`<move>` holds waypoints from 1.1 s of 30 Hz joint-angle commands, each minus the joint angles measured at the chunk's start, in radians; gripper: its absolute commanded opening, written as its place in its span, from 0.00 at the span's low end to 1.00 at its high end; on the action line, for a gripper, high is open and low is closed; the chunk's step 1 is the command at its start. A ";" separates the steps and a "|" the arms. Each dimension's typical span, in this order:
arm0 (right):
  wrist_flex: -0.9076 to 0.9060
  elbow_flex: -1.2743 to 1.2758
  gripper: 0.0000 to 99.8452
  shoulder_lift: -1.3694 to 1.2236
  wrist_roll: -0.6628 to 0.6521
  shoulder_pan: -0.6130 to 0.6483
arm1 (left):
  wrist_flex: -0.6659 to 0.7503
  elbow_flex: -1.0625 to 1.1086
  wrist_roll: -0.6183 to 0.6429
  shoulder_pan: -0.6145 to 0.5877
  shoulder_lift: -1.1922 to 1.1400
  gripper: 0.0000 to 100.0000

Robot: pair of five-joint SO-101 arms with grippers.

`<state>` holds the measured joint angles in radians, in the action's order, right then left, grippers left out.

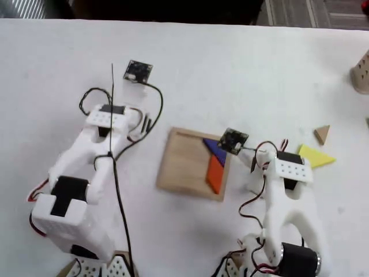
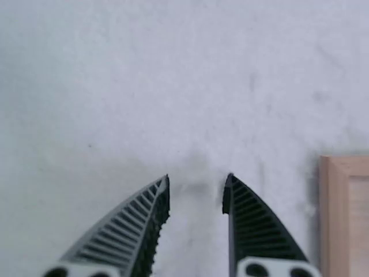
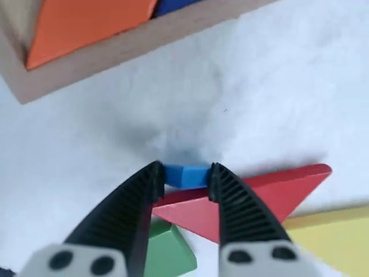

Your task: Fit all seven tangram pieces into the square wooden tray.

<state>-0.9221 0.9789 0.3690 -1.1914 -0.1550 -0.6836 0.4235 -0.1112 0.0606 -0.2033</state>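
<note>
Right gripper is narrow and pinched on a small held blue piece, fingertips on two opposite faces. Too little of it shows for me to call its outline or long axis. It sits just above the red triangle, with the green piece and yellow piece next to that. The whole cluster is off the tray's side that faces the right arm, near the tray but not touching it. From the pincer the tray lies straight ahead past the fingertips, with a strip of bare table between, so my guess is a lift and a short forward carry. The catch is that the near part of the tray is already taken by the orange piece and the seated blue piece. The bare wood is on the side away from the right arm, so I'd expect to clear the rim and those two pieces before lowering. Rotation can't be planned until I see the held piece's outline. Left gripper is slightly open with nothing in it, low over bare table off the tray's opposite side, tray rim at the edge of its view. It's nearer the bare half of the tray but holds nothing. A tan triangle lies beyond the yellow piece, farther from the tray.
</note>
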 commanded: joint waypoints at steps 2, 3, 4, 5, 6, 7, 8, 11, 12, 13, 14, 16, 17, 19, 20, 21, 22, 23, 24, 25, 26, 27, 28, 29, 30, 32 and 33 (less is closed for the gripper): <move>-0.022 -0.084 0.02 0.007 0.180 -0.028 | 0.005 -0.058 -0.012 -0.002 0.002 0.17; -0.045 -0.101 0.02 0.007 0.209 -0.028 | 0.005 -0.058 -0.012 -0.002 0.002 0.17; -0.074 -0.123 0.02 0.007 0.232 -0.027 | 0.005 -0.058 -0.012 -0.002 0.002 0.17; -0.111 -0.146 0.02 0.007 0.249 -0.024 | 0.005 -0.058 -0.012 -0.002 0.002 0.17; -0.150 -0.172 0.02 0.007 0.261 -0.021 | 0.005 -0.058 -0.012 -0.002 0.002 0.17; -0.188 -0.198 0.02 0.007 0.269 -0.019 | 0.005 -0.058 -0.012 -0.002 0.002 0.17; -0.223 -0.226 0.02 0.007 0.272 -0.019 | 0.005 -0.058 -0.009 -0.004 0.004 0.17; -0.309 -0.296 0.02 0.007 0.273 0.002 | 0.005 -0.060 -0.006 -0.005 0.004 0.17; -0.329 -0.315 0.02 0.004 0.273 0.007 | 0.005 -0.060 -0.006 -0.005 0.004 0.17; -0.340 -0.327 0.02 0.001 0.273 0.008 | 0.005 -0.060 -0.006 -0.005 0.004 0.17; -0.344 -0.333 0.02 -0.002 0.273 0.007 | 0.005 -0.060 -0.006 -0.005 0.004 0.17; -0.348 -0.334 0.02 -0.002 0.264 -0.001 | 0.005 -0.060 -0.008 -0.005 0.004 0.17; -0.348 -0.334 0.02 -0.002 0.259 -0.012 | 0.005 -0.060 -0.009 -0.004 0.004 0.17; -0.351 -0.334 0.02 -0.001 0.199 -0.016 | 0.005 -0.060 -0.011 -0.004 0.004 0.17; -0.354 -0.334 0.02 0.005 0.170 -0.016 | 0.005 -0.060 -0.012 -0.004 0.004 0.17; -0.364 -0.339 0.03 0.007 0.149 -0.019 | 0.005 -0.060 -0.012 -0.002 0.004 0.17; -0.378 -0.344 0.04 0.007 0.133 -0.021 | 0.005 -0.060 -0.012 -0.002 0.004 0.17; -0.394 -0.354 0.06 0.007 0.123 -0.024 | 0.005 -0.060 -0.012 -0.002 0.004 0.17; -0.406 -0.362 0.09 0.007 0.109 -0.039 | 0.005 -0.060 -0.012 -0.002 0.004 0.17; -0.417 -0.367 0.12 0.007 0.083 -0.051 | 0.005 -0.060 -0.012 -0.002 0.004 0.17; -0.423 -0.368 0.14 0.007 0.048 -0.064 | 0.005 -0.060 -0.012 -0.002 0.004 0.17; -0.429 -0.365 0.17 0.002 0.006 -0.073 | 0.005 -0.060 -0.012 -0.002 0.004 0.17; -0.440 -0.362 0.18 -0.004 -0.038 -0.085 | 0.005 -0.060 -0.012 -0.002 0.004 0.17; -0.443 -0.347 0.19 -0.004 -0.089 -0.096 | 0.005 -0.060 -0.012 -0.002 0.004 0.17; -0.443 -0.327 0.20 0.001 -0.143 -0.105 | 0.005 -0.060 -0.012 -0.002 0.004 0.17; -0.443 -0.296 0.20 0.005 -0.265 -0.119 | 0.005 -0.060 -0.012 -0.001 0.004 0.17; -0.438 -0.285 0.20 0.005 -0.330 -0.127 | 0.005 -0.060 -0.014 -0.001 0.004 0.17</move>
<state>-1.3548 0.6828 0.3613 -1.3449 -0.2593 -0.6836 0.4219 -0.1112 0.0606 -0.2033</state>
